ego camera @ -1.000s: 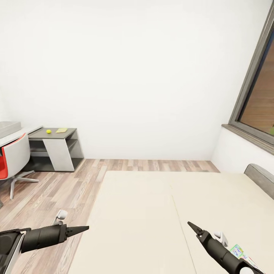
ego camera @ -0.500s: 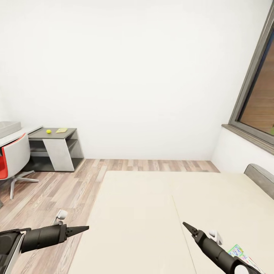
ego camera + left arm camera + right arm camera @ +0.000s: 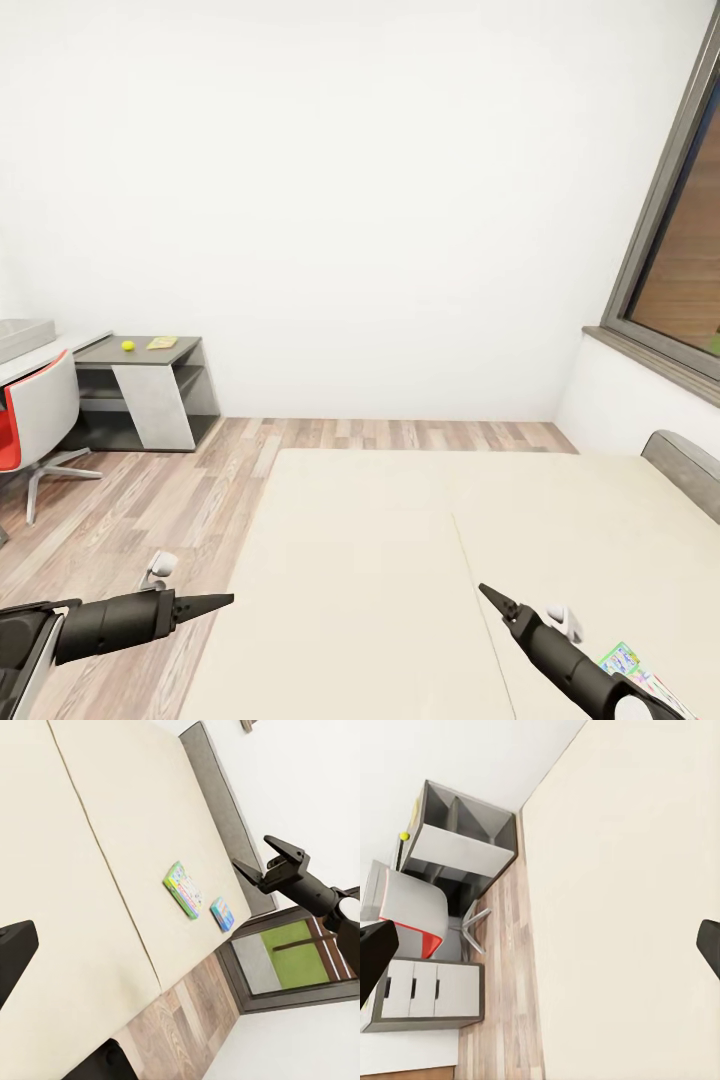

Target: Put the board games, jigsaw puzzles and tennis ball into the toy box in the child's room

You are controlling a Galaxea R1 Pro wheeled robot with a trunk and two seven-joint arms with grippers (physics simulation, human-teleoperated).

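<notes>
Two colourful board games, a larger green one (image 3: 184, 889) and a smaller blue one (image 3: 222, 913), lie flat on the cream bed (image 3: 400, 560) near its grey headboard. The green game's corner (image 3: 622, 660) peeks out beside my right arm. My right gripper (image 3: 492, 597) hovers open over the mattress, short of the games. Over the floor by the bed's side, my left gripper (image 3: 220, 601) is open and empty. The yellow tennis ball (image 3: 128, 345) and a flat yellow-green box (image 3: 161, 342) rest on the far grey table (image 3: 150, 356). A grey box (image 3: 22, 338) sits at the left edge.
A red and white swivel chair (image 3: 35, 415) stands in front of the table, with wood floor (image 3: 130, 510) between it and the bed. A white drawer unit (image 3: 420, 997) stands on the near side of the chair. A window (image 3: 680, 260) fills the right wall.
My right arm has shifted slightly left and back, uncovering a bit more of the board game on the bed. The left arm and the camera have not moved.
</notes>
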